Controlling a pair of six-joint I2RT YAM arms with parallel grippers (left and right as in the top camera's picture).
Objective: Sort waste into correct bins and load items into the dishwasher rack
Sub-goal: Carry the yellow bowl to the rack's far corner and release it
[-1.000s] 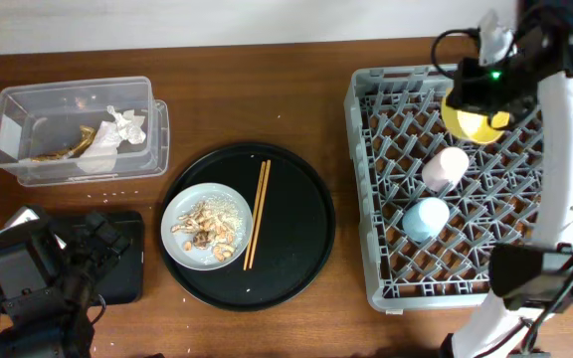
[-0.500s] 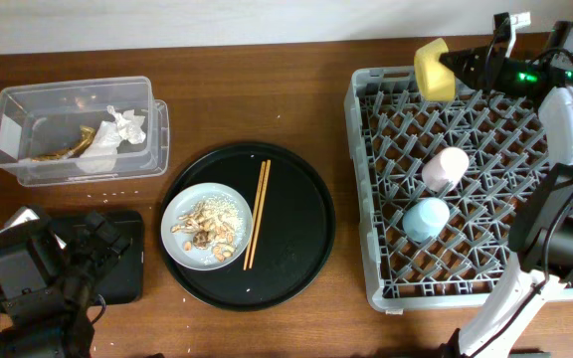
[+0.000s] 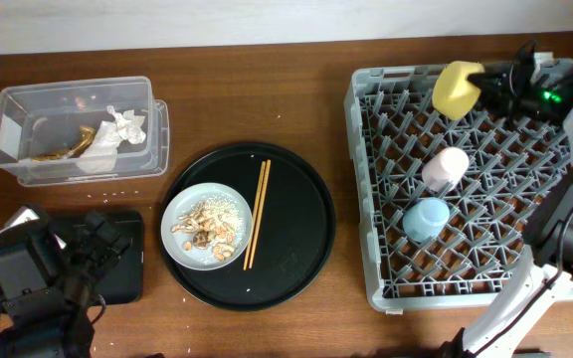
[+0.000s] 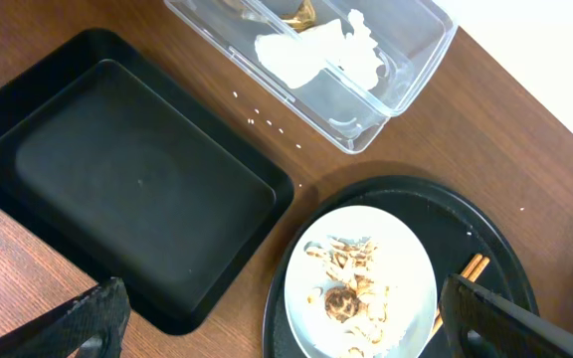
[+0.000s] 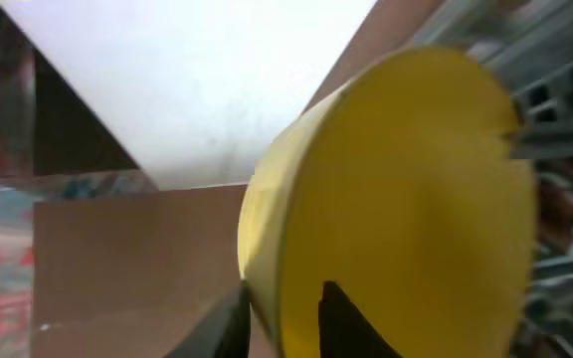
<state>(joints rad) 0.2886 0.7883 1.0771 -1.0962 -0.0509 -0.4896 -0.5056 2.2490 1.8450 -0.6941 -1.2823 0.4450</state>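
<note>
My right gripper [image 3: 487,84] is slightly open and opening around the rim of the yellow bowl [image 3: 455,88], held on its side over the far edge of the grey dishwasher rack [image 3: 366,199]; in the right wrist view the bowl [image 5: 406,199] fills the frame between the fingers [image 5: 279,310]. The pink cup [image 3: 445,167] and light-blue cup [image 3: 426,219] lie in the rack. The grey plate [image 3: 205,226] with food scraps [image 4: 351,283] and the chopsticks [image 3: 257,215] sit on the round black tray. The clear box [image 3: 78,129] holds the napkin [image 4: 316,50]. My left gripper [image 4: 286,318] is open above the shallow black tray [image 4: 117,189].
The round black tray [image 3: 296,239] lies between the bins and the rack. White crumbs [image 4: 267,119] dot the wood between the clear box and the shallow black tray. The left arm's body [image 3: 38,288] fills the near left corner.
My right gripper has lowered the yellow bowl from above the rack to its far edge, turning it on its side. The left arm has not moved.
</note>
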